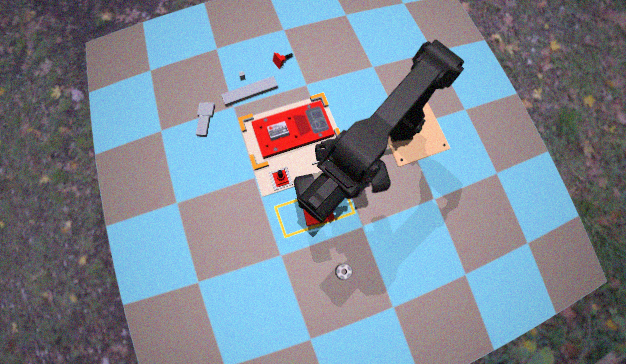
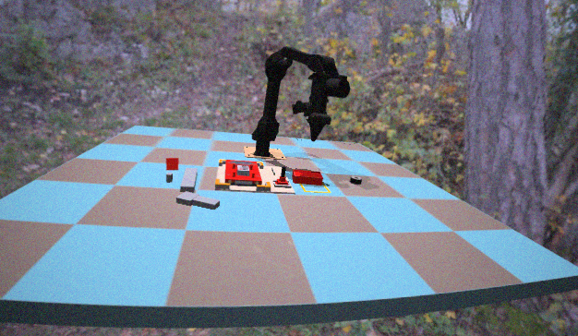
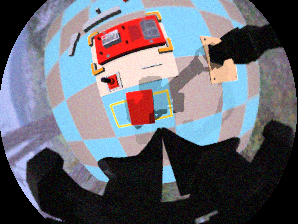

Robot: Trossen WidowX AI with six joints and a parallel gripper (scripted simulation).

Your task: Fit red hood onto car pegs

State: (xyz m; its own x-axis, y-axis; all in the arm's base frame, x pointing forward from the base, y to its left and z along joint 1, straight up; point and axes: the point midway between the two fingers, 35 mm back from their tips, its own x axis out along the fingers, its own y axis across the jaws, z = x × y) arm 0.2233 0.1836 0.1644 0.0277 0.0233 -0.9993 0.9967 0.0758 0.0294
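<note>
Gripper: yours [image 1: 314,215] [image 2: 314,139] [image 3: 162,131] is closed to nearly nothing, fingertips together, empty, hanging above the hood.
Hood: red shell [image 1: 319,218] [image 2: 307,177] [image 3: 140,107] on the table, crossing the yellow outline [image 1: 286,236] [image 2: 316,192] [image 3: 119,126]; corner holes can't be made out.
Car: red chassis [image 1: 270,146] [image 2: 229,173] [image 3: 130,50] in the jig, hood not on; pegs too small to check.
Handling: probably light, stiff, smooth; could skid or tip if you nudge it.
Hold: open first, then pinch opposite side walls, roof level, corner bosses left free.
Edges: table edge well apart from the hood, so little risk there.
Room: tight jig side; small red piece with black knob [image 1: 280,177] [image 2: 282,178] [image 3: 110,80] stands near. More space toward the wheel [image 1: 340,269] [image 2: 355,180]. Lift high before crossing.
</note>
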